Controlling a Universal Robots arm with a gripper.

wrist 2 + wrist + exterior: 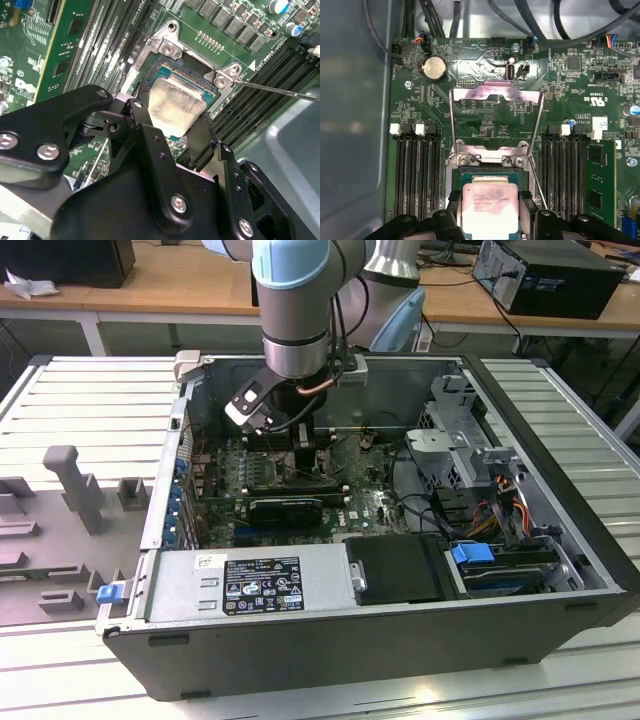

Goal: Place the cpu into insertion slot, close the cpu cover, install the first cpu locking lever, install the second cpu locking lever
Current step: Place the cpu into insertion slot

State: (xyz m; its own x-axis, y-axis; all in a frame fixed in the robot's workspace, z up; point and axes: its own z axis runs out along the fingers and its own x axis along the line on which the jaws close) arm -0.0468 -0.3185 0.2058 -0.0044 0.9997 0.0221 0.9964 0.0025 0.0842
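Well, your gripper (pixel 172 122) has its two fingers closed on opposite edges of the chip (pixel 489 205), holding it right over the socket (pixel 192 75), whose near half is hidden from you by the gripper body. You cannot tell whether the chip touches the socket floor. The cover (pixel 495 91) lies swung open beyond it.

Open computer case (pixel 400 660), coin battery (pixel 434 68), blue drive latch (pixel 472 553), grey fixture (pixel 75 485)
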